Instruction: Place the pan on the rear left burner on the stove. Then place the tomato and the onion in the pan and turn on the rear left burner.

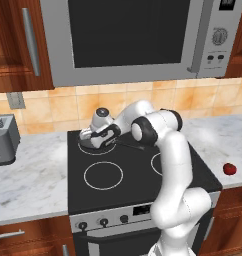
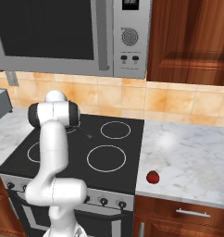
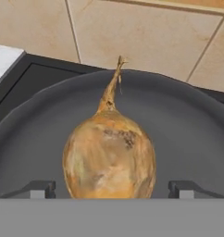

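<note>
The dark pan (image 1: pixel 89 144) sits on the rear left burner (image 1: pixel 98 152) of the black stove (image 1: pixel 123 192), its thin handle (image 1: pixel 132 145) pointing right. The yellow-brown onion (image 3: pixel 109 157) rests inside the pan (image 3: pixel 188 125), stalk tip toward the tiled wall. My gripper (image 1: pixel 96 137) hangs low over the pan. It is open (image 3: pixel 111 187), a fingertip (image 3: pixel 40 189) on each side of the onion with a gap between. The red tomato (image 1: pixel 230 169) lies on the marble counter right of the stove (image 2: pixel 127 139), also seen as a tomato (image 2: pixel 153 177) near the counter's front edge.
A microwave (image 1: pixel 133 35) hangs above the stove. A toaster (image 1: pixel 3 140) stands on the left counter. Black knobs (image 1: pixel 104 221) line the silver front panel. The front left burner ring (image 1: pixel 103 175) is bare. The tiled wall is just behind the pan.
</note>
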